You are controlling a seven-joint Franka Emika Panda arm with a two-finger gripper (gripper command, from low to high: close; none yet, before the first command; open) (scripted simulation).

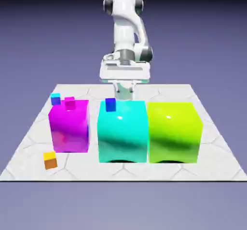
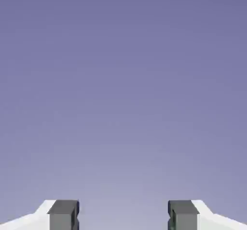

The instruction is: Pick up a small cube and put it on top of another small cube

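Note:
The small cube [image 1: 49,160], yellow on top with orange sides, lies on the table near the front left corner, far from the arm. The other small cube [image 1: 110,104], dark blue, sits on the back left of the big cyan cube's top. My gripper [image 1: 124,93] hangs behind the big cyan cube, just right of the dark-blue cube, and its tips are partly hidden. In the hand view the gripper [image 2: 123,217] is open, with two grey fingertips [image 2: 63,214] wide apart and only plain backdrop between them.
Three big glossy cubes stand in a row: magenta [image 1: 70,126], cyan [image 1: 122,131] and lime green [image 1: 173,131]. A tiny light-cyan cube [image 1: 56,98] and a tiny magenta cube [image 1: 70,102] sit at the magenta cube's back. The table [image 1: 29,147] is pale tiled.

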